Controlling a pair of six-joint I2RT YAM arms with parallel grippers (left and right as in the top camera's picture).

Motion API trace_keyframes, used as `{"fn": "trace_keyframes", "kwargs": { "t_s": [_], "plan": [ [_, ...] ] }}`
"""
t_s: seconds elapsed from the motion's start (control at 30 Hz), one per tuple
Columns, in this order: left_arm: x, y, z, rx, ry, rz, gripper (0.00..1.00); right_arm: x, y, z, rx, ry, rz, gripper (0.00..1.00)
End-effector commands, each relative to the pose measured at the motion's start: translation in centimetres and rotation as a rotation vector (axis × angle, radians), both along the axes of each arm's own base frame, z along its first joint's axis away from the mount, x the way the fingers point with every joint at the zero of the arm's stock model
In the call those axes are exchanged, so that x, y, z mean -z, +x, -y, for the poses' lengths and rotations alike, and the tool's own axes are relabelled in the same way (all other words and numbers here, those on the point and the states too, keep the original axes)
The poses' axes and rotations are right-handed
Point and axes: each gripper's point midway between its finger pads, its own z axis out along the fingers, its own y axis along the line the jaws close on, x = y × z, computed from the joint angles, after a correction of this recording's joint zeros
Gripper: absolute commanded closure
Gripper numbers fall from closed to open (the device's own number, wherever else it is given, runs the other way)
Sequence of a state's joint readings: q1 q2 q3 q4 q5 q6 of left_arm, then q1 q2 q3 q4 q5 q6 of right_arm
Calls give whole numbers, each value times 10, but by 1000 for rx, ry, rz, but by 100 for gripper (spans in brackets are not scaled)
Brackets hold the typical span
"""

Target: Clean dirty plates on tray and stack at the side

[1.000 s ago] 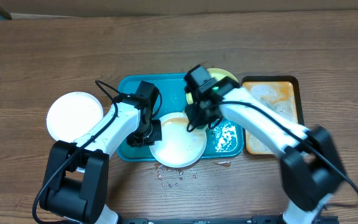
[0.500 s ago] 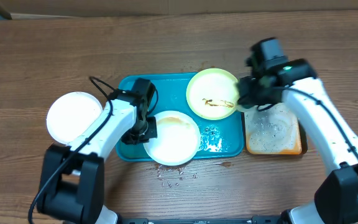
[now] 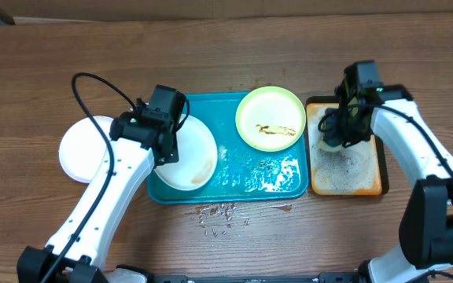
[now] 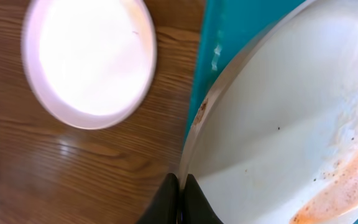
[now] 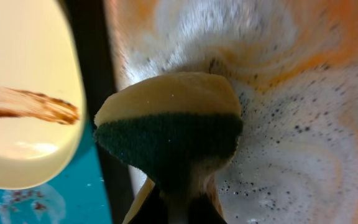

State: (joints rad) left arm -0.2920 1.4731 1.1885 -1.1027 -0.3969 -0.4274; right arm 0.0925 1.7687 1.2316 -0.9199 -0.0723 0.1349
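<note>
My left gripper (image 3: 166,149) (image 4: 180,186) is shut on the rim of a white plate (image 3: 189,156) (image 4: 291,124) with an orange-brown smear, held tilted over the left part of the teal tray (image 3: 266,174). A clean white plate (image 3: 89,148) (image 4: 89,59) lies on the table left of the tray. A pale yellow-green plate (image 3: 270,118) (image 5: 23,93) with a brown sauce smear lies at the tray's back right. My right gripper (image 3: 338,134) (image 5: 182,196) is shut on a yellow and green sponge (image 5: 169,134) over the black tray.
The narrow black tray (image 3: 352,169) (image 5: 291,124) right of the teal tray holds soapy, speckled water. Foam and water lie on the teal tray's right half (image 3: 278,173). Droplets spot the table (image 3: 215,212) in front of the tray.
My left gripper lifted and carried the smeared white plate leftward and back, tilting it. My right gripper moved from the tray to the black tray and lowered the sponge into it.
</note>
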Motion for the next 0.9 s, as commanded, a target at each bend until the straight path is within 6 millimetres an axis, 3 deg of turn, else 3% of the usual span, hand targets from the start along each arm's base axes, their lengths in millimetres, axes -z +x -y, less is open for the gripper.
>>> {"fn": "trace_keyframes", "kwargs": {
  "t_s": [0.0, 0.13, 0.3, 0.6, 0.87],
  "plan": [
    [-36, 9, -28, -42, 158, 121, 96, 21, -8, 2, 5, -2, -26, 96],
    [-50, 11, -37, -27, 279, 157, 96, 37, -12, 3, 50, 4, -14, 96],
    [-66, 15, -27, 30, 404, 218, 96, 53, -17, 3, 55, 9, -3, 96],
    [-92, 24, 25, 208, 523, 356, 96, 79, -33, 4, 82, 14, 2, 96],
    [-101, 20, 52, 288, 556, 409, 96, 80, -35, 4, 82, 14, -5, 96]
  ]
}}
